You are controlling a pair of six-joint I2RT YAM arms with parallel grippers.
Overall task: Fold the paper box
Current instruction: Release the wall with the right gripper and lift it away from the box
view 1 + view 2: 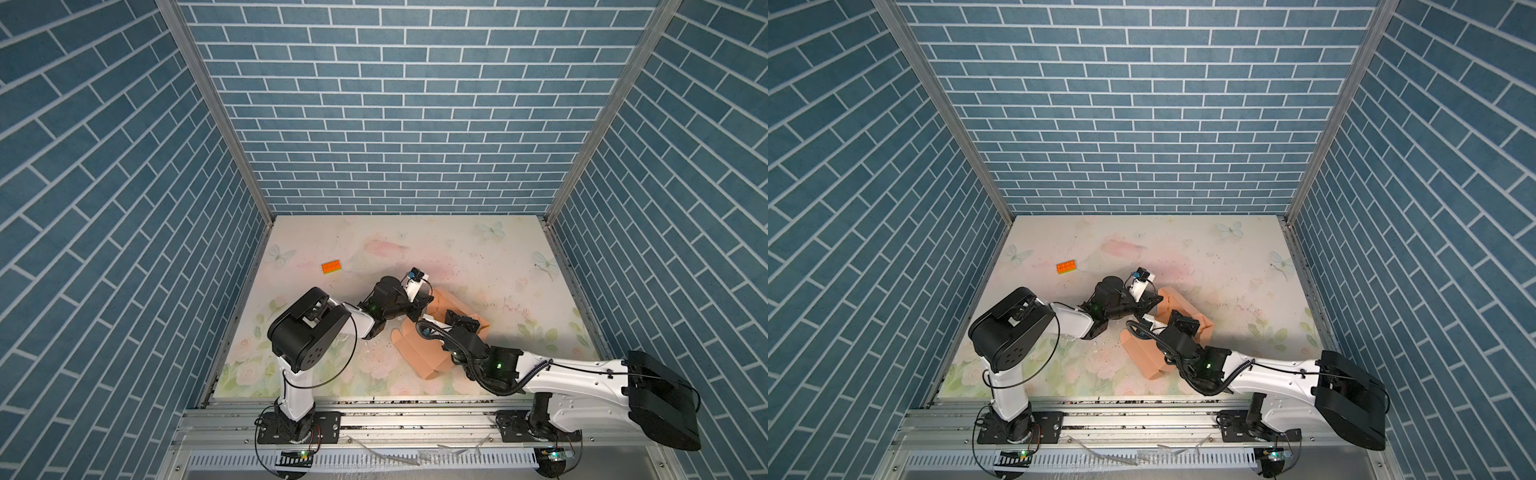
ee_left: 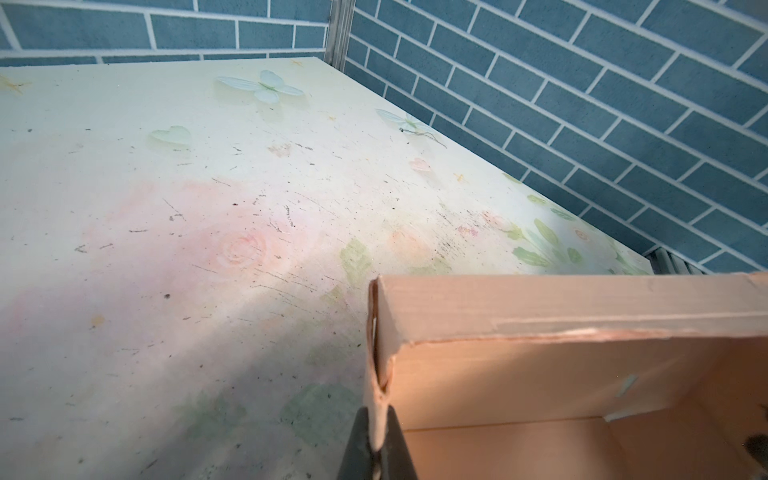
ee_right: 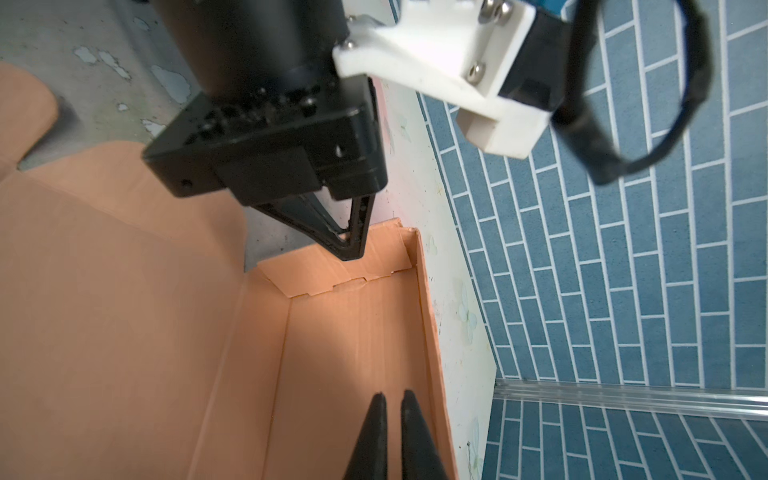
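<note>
Here we are: the peach-tan thin cardboard paper box (image 1: 419,353) sits mid-worktop, a little towards the front of the pale floral-printed worktop (image 1: 457,257), and it's half made up. The walls are standing, and a broad flap lies flat out to one side.

The left pincer (image 2: 376,415) is clamped on the doubled-over short end wall, right at its top edge near the corner. My guess is it's squeezing the two layers together so the fold sets and the tabs sit down along the floor seam.

The right pincer (image 3: 394,401) is over the tray, near the long wall. Its tips are all but together, with nothing between them. It looks like it's waiting there while the other arm pinches. Whether it actually touches the floor of the box, I can't tell.

The small bright orange studded toy brick (image 1: 331,267) lies well apart, out of it.
</note>
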